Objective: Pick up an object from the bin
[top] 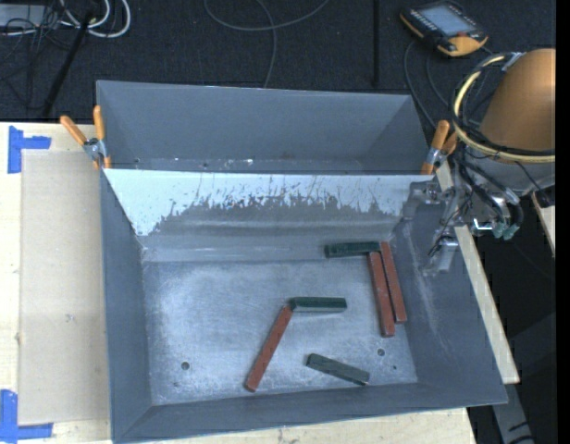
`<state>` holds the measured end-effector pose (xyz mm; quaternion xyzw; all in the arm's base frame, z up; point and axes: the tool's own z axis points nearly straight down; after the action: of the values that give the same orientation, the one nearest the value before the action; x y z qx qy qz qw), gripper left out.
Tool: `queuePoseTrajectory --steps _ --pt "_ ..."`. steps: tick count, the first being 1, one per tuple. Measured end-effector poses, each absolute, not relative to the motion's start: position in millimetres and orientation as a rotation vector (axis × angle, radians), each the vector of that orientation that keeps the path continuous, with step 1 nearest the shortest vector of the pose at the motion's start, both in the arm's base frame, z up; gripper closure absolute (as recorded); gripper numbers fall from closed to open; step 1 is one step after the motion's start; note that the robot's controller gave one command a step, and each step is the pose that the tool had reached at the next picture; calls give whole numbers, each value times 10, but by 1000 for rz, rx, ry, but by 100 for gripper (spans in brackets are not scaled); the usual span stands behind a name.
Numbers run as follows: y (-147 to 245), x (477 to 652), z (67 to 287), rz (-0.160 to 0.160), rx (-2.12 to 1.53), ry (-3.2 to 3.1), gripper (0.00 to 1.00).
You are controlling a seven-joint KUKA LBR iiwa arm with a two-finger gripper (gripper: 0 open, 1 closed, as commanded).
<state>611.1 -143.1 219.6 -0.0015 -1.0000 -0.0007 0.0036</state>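
Pincer (pixel 439 245) over the bin's (pixel 266 137) right wall; open or closed, can't tell. Nearest: two long red-brown bars (pixel 381 294), side by side.

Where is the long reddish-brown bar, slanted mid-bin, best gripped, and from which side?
Probably its middle, from straight above, closing across the narrow width. The long reddish-brown bar lies flat with free space on both long sides there; its upper end is crowded by a short dark green bar.

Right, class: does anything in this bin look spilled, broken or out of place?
Nothing stands out. Three red-brown bars and three dark green bars lie scattered flat on the bin floor, none visibly broken or outside it.
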Motion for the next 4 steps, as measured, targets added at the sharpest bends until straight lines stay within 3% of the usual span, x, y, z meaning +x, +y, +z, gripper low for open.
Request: queuePoseTrajectory --steps 1,2,3,4 --pt "-1426 6126 2245 0 -1 -3142 0" --pt "-1441 5983 1662 1 24 -3146 0" --pt "-1357 6002 1068 0 -61 -3145 0" --pt "-1208 5864 760 0 4 -3140 0"
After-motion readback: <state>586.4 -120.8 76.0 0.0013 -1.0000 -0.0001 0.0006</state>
